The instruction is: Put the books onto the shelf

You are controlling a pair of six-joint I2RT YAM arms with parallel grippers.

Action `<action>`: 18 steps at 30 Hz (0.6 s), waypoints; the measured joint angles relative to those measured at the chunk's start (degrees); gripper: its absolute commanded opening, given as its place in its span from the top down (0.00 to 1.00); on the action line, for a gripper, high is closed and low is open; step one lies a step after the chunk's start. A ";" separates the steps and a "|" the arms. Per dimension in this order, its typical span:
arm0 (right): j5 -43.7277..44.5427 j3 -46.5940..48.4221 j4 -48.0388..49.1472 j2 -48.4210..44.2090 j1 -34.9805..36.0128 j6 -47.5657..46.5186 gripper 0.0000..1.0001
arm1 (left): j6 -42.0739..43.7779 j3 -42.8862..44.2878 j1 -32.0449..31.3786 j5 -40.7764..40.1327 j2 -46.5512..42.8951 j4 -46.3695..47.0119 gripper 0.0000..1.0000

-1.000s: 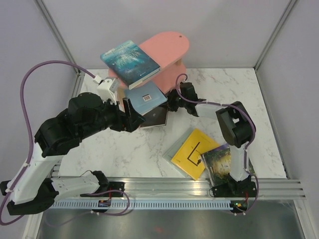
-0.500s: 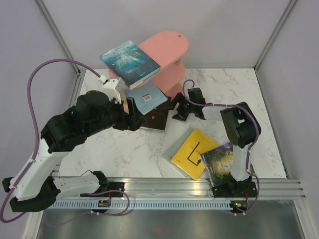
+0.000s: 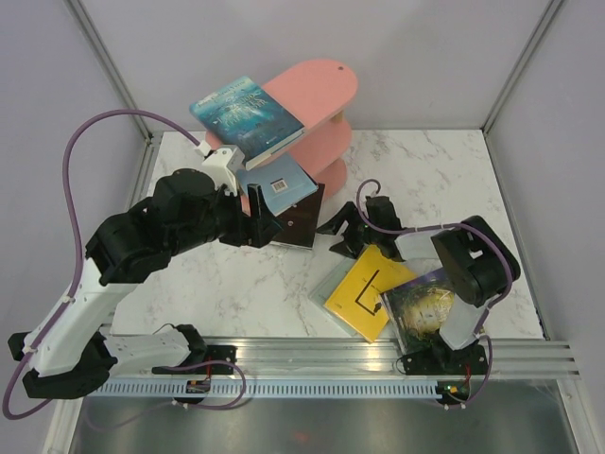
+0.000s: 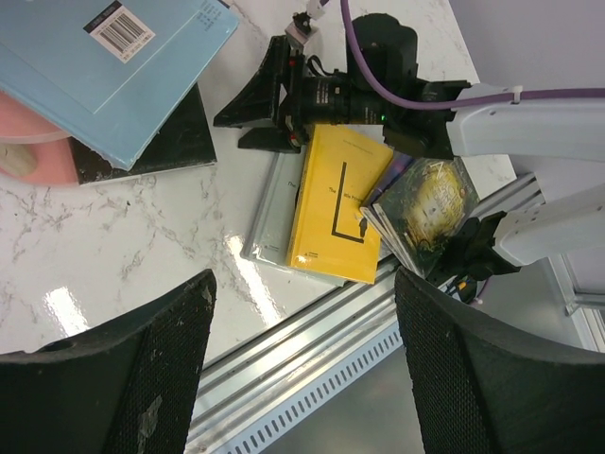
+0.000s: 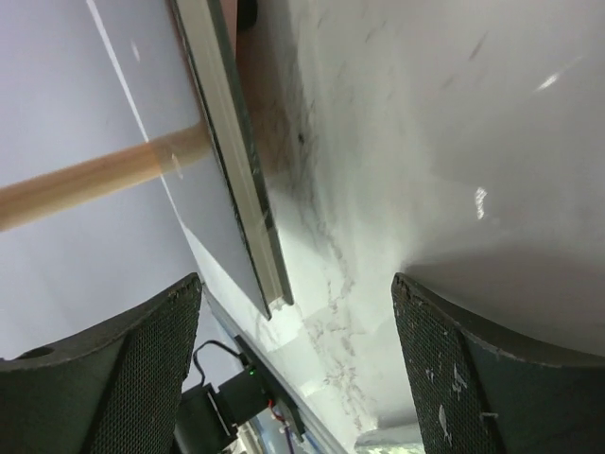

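Teal-blue fantasy paperback [image 3: 248, 118] lies flat on the pink three-tier shelf [image 3: 326, 80], overhanging the top board. Pale blue barcode-backed paperback [image 3: 277, 182] rests partly on a lower board. Left tool [image 3: 265, 222] gapes empty beside it. Right tool [image 3: 338, 236] is released near the bright yellow paperback [image 3: 367, 290], the black book probably next, on the marble desk [image 3: 236, 284].

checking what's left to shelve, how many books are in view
6: teal on the shelf top, pale blue over black at its foot, yellow over grey on the table, green-gold beside them. Others may be hidden.
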 measured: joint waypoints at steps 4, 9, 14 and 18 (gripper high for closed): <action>0.50 -1.88 5.05 0.63 4.17 4.00 0.17 | 0.00 0.00 0.00 0.17 -0.09 0.02 0.22; 1.51 -1.86 10.32 3.63 7.58 7.72 0.22 | -0.13 -0.02 0.00 0.39 -1.14 0.00 0.22; 2.01 -1.18 13.84 6.54 7.96 10.10 0.31 | -0.90 -0.39 0.00 0.39 -3.63 -0.04 0.23; 3.17 -0.50 16.65 8.72 8.13 11.43 0.47 | -1.31 -0.79 0.00 0.37 -5.31 -0.09 0.23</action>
